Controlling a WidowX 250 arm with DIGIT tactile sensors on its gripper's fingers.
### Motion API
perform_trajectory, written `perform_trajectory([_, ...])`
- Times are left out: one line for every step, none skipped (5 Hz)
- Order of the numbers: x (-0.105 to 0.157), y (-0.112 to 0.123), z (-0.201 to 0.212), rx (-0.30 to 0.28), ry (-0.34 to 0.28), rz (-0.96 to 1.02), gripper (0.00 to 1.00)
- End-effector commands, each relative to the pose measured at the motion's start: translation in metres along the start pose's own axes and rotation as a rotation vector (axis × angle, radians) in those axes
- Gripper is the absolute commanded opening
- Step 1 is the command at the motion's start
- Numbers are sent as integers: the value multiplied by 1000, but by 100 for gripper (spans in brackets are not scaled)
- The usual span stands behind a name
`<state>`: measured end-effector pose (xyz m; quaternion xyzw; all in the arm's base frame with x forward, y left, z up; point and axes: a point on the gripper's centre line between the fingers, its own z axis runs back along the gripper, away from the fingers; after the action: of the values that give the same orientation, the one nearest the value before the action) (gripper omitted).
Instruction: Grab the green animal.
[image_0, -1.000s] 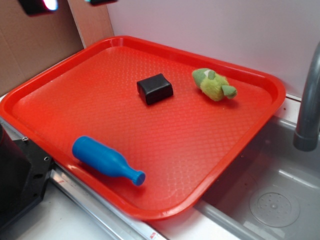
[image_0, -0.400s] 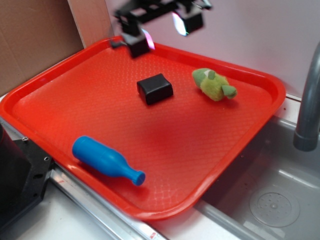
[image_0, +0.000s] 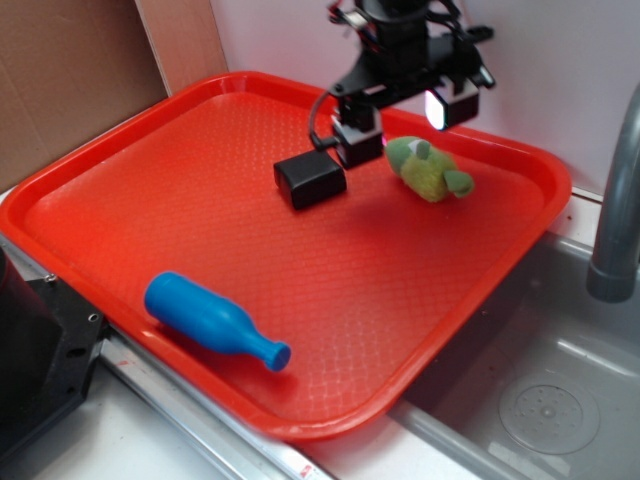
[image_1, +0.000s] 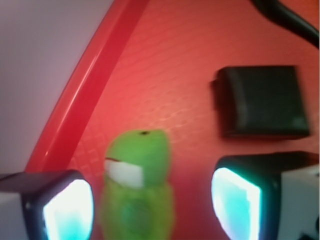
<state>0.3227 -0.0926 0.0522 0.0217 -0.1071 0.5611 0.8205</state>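
The green animal (image_0: 429, 168), a small fuzzy plush with a yellow-green body, lies on the red tray (image_0: 150, 170) at its far right. In the wrist view the green animal (image_1: 137, 190) shows blurred between the two glowing pads, nearer the left one, with a gap on each side. My gripper (image_0: 400, 122) hangs open just above and left of the plush, one finger (image_0: 357, 135) over the black block's far corner, the other (image_0: 448, 103) behind the plush. My gripper (image_1: 152, 202) holds nothing.
A black block (image_0: 310, 177) sits just left of the plush, also seen as the black block (image_1: 261, 101) in the wrist view. A blue bottle (image_0: 212, 319) lies near the tray's front edge. A sink (image_0: 545, 400) and grey faucet (image_0: 620, 190) are at right.
The arm has swung in from the upper left, travelling right and downward, and now hovers over the plush. The objects on the tray have not moved.
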Motion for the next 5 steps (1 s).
perform_trajectory([7, -17, -11, 1, 4, 31, 19])
perform_trajectory([8, -15, -16, 23, 20, 46, 0])
perform_trajectory([9, -13, -11, 50, 49, -47, 0])
perform_trajectory([21, -4, 15, 19, 126, -284, 0])
perform_trajectory([29, 10, 44, -27, 127, -447, 0])
